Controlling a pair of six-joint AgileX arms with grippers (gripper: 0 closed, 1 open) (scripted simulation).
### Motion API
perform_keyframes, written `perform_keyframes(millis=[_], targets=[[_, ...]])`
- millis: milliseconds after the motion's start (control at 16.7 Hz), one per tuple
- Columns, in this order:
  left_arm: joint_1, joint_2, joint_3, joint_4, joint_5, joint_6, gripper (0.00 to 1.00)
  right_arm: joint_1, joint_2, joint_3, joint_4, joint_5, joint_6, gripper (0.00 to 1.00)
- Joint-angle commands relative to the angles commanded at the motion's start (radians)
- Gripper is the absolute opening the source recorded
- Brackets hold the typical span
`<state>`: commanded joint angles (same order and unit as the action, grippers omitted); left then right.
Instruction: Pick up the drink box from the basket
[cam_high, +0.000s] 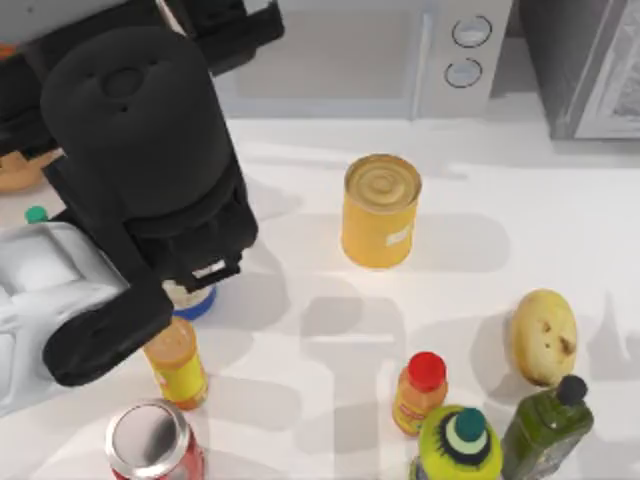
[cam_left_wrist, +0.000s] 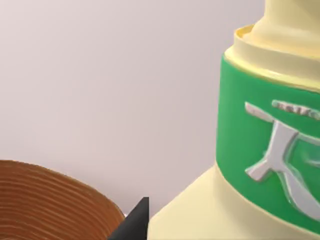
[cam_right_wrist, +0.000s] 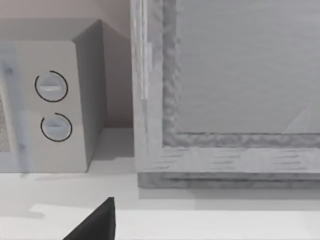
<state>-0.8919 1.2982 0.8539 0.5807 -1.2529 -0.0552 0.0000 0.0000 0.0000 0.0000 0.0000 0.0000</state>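
The drink box (cam_left_wrist: 260, 150) sits very close in the left wrist view: cream-yellow body, green neck band with a whitish logo. My left gripper (cam_left_wrist: 200, 231) is shut on it, and one black fingertip (cam_left_wrist: 135, 222) shows beside its shoulder. The drink box hangs above and beside the basket (cam_left_wrist: 45, 205), whose brown woven rim curves below it. From above, the big black left arm (cam_high: 140, 170) covers the table's left, with a sliver of the basket (cam_high: 18, 172) at the left edge. My right gripper (cam_right_wrist: 160, 236) is parked open, facing the microwave.
A yellow tin can (cam_high: 380, 210) stands mid-table. A potato (cam_high: 543, 335), a red-capped orange bottle (cam_high: 420, 392), a yellow-green bottle (cam_high: 458, 445) and a dark green bottle (cam_high: 548, 425) crowd the front right. An orange jar (cam_high: 177, 362) and a red can (cam_high: 152, 442) stand front left. The microwave (cam_high: 400, 60) is behind.
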Motion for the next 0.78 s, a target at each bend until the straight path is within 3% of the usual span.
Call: perform_keyframes(millis=[180, 360, 540, 780], targets=[[-0.143, 0.301, 0.145, 0.073, -0.255, -0.017, 0.0, 0.0, 0.0, 0.0, 0.0, 0.0, 0.0, 1.0], [-0.25, 0.533, 0.254, 0.119, -0.43, -0.033, 0.0, 0.0, 0.0, 0.0, 0.0, 0.0, 0.0, 1.0], [-0.312, 0.682, 0.322, 0.14, -0.516, -0.046, 0.0, 0.0, 0.0, 0.0, 0.0, 0.0, 0.0, 1.0], [-0.333, 0.741, 0.348, 0.146, -0.536, -0.051, 0.0, 0.0, 0.0, 0.0, 0.0, 0.0, 0.0, 1.0]])
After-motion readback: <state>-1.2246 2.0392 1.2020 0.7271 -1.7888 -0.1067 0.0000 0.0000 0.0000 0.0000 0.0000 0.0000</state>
